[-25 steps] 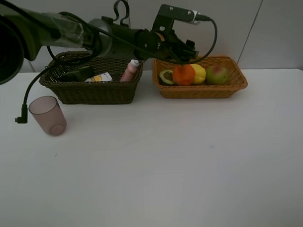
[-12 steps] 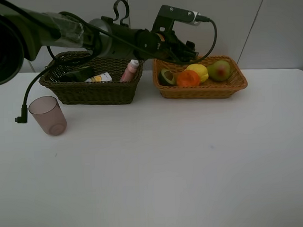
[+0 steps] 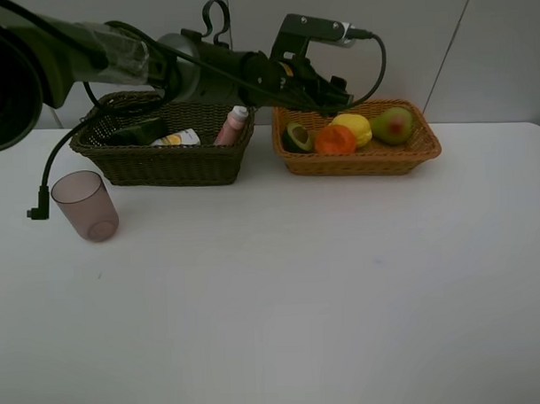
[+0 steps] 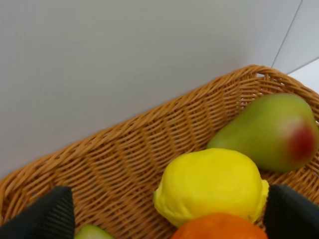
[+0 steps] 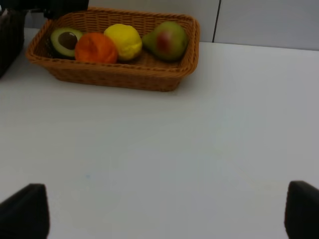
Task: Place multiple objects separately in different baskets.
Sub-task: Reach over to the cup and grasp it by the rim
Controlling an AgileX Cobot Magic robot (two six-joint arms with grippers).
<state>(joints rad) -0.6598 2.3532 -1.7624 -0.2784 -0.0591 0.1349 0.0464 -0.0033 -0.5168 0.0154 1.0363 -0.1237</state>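
The light orange-tan basket (image 3: 362, 161) holds a halved avocado (image 3: 298, 136), an orange (image 3: 335, 139), a yellow lemon (image 3: 354, 128) and a green-red pear (image 3: 393, 125). My left gripper (image 3: 330, 99) reaches across and hangs open just above the orange (image 4: 219, 229) and lemon (image 4: 209, 181), holding nothing. The dark brown-green basket (image 3: 167, 166) contains a pink bottle (image 3: 234, 125), a white bottle (image 3: 177, 139) and a black bottle (image 3: 134, 133). A translucent mauve cup (image 3: 85, 205) stands on the table in front of it. My right gripper (image 5: 162, 211) is open over bare table, short of the tan basket (image 5: 114, 74).
A black cable (image 3: 47, 179) from the left arm droops beside the cup. The white table (image 3: 300, 298) stretches wide in front of both baskets. A grey wall (image 3: 477, 44) stands right behind them.
The orange has settled lower in the tan basket, and the lemon and pear have shifted back and right. The left gripper has stayed at about the same height, still open.
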